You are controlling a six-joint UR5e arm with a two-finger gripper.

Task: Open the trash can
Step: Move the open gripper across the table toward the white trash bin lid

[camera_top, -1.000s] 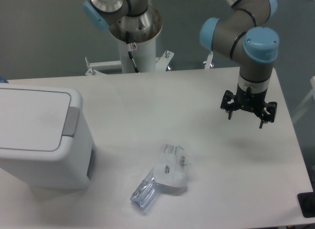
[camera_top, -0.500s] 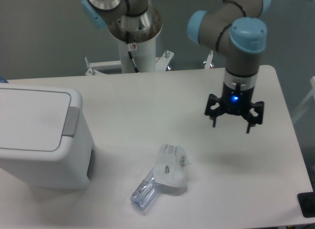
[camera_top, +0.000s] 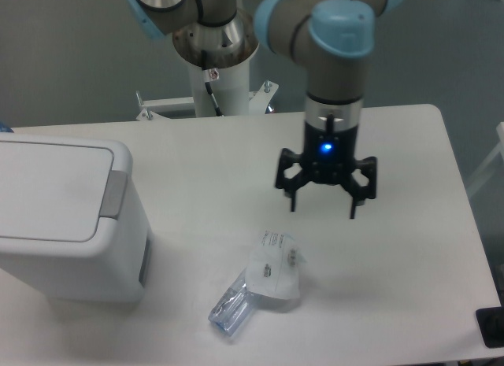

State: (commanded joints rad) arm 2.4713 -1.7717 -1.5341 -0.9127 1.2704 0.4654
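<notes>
The trash can (camera_top: 67, 220) is a large white boxy bin at the left of the table, its flat white lid (camera_top: 49, 189) down and a grey push tab (camera_top: 115, 195) on the lid's right edge. My gripper (camera_top: 323, 204) hangs above the table's middle, well to the right of the bin, pointing down. Its two black fingers are spread wide with nothing between them, and a blue light glows on its body.
A small clear plastic bag (camera_top: 260, 282) with a paper label lies on the table below and left of the gripper. The arm's white base column (camera_top: 216, 71) stands behind the table's far edge. A dark object (camera_top: 491, 327) sits at the lower right corner.
The gripper has travelled left from the table's right side toward the middle, staying open. The trash can and bag have not moved.
</notes>
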